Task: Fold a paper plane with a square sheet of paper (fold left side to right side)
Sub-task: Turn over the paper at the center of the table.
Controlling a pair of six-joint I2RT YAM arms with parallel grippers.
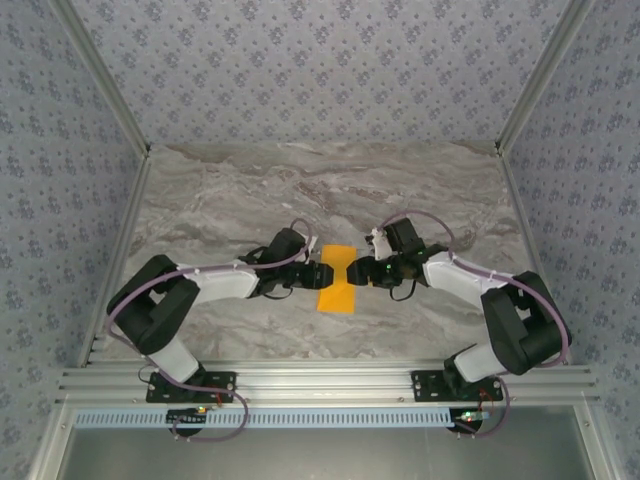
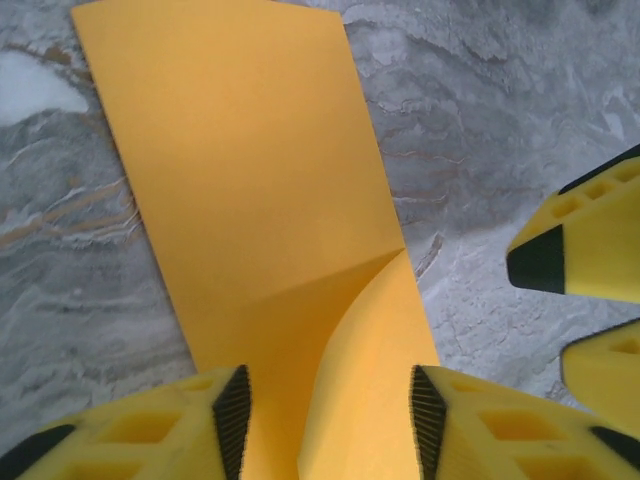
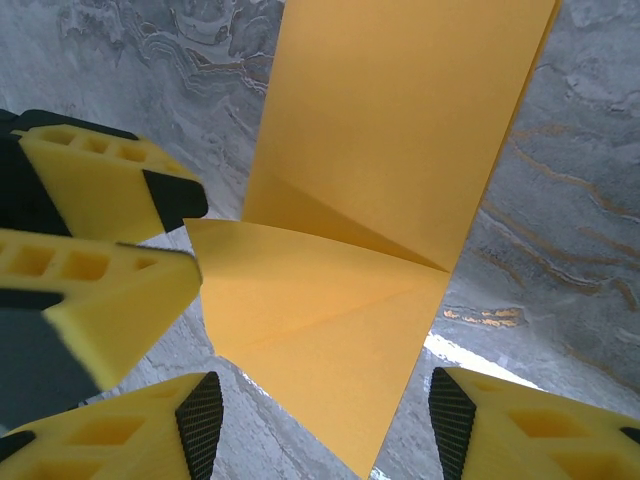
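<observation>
Robot lab test cell
A marble-look worktop (image 1: 250, 190) boxed in by patterned walls (image 1: 300, 60) on three sides, with bare metal posts (image 1: 100, 75) at the corners; an aluminium rail (image 1: 330, 380) along the near edge carries two robot arms (image 1: 215, 283) bolted side by side; purple cables (image 1: 415, 214) loop along them; everything is framed and staged as a fixed rig

Black-and-white arms (image 1: 215, 282) carry lilac cables (image 1: 118, 302); each pincer (image 2: 325, 420) has yellow hollow-celled fingers (image 2: 130, 430) with black ribbed pads (image 2: 232, 420).
</observation>
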